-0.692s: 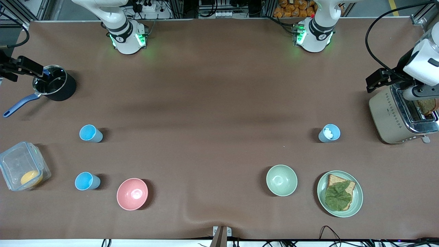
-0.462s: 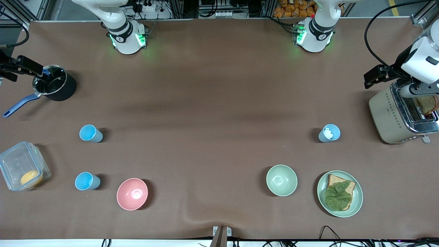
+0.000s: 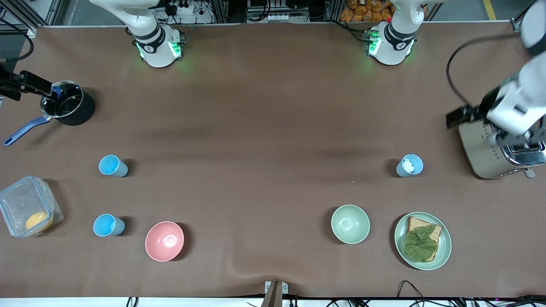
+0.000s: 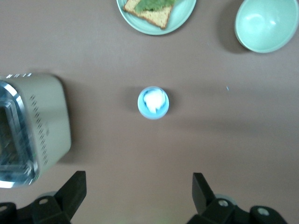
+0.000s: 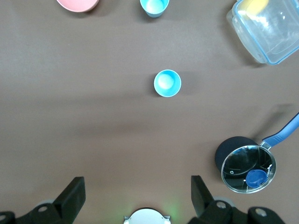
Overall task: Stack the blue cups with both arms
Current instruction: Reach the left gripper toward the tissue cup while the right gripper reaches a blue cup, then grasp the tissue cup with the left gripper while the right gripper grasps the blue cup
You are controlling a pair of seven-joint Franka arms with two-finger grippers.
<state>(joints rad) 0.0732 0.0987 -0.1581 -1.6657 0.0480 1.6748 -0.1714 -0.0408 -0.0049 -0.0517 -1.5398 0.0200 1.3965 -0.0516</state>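
Front view: the left claw [image 3: 509,138] is being held high over the toaster [image 3: 482,155] at the left arm's end of the bench [image 3: 264,128], while the right claw [image 3: 25,83] is being held beside the dark saucepan [image 3: 68,108]. Both claws are seen spread wide apart in the wrist views (nothing gripped). Two sky-blue cups [image 3: 112,165] [image 3: 108,225] are standing apart near the pink bowl [image 3: 164,241]; a grey-blue cup [image 3: 409,165] is standing near the toaster.

Brown tablecloth [image 3: 273,128] w/ front wrinkle; cables, power strips [image 3: 277,17] along table edge.
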